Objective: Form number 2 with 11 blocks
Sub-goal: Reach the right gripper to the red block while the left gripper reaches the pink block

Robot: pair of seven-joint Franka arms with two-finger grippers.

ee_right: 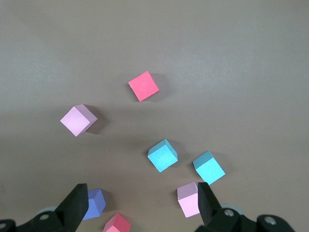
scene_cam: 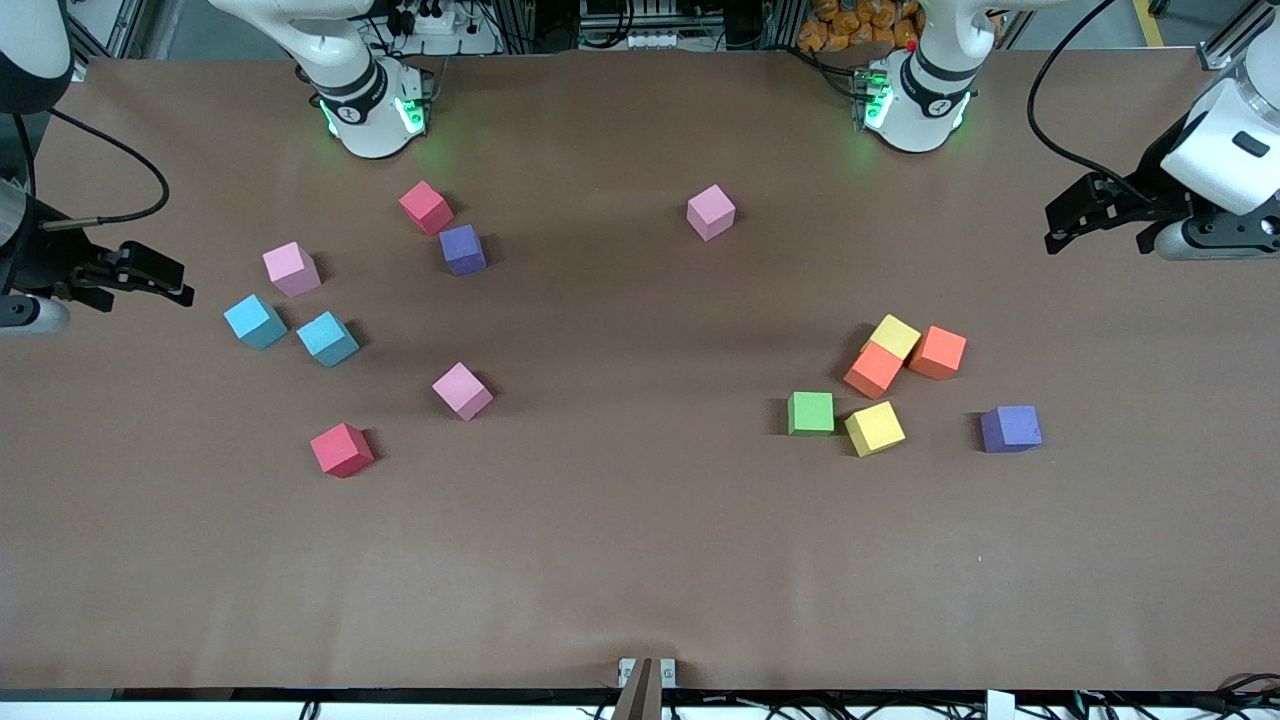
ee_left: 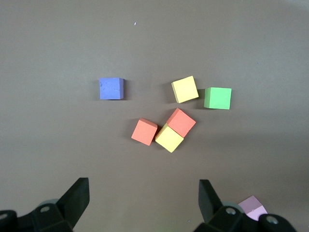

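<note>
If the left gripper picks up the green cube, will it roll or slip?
The green cube has flat faces and sits flat, so rolling seems unlikely. Its matte surface probably grips well. It looks like light foam, so it may squash slightly.

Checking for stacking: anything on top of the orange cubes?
One yellow cube touches both orange cubes. It appears to lie beside them on the table, not stacked. Whether it overlaps an edge cannot be told.

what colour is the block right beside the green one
Yellow: the yellow block sits beside the green block, clearest in the front view.
</note>
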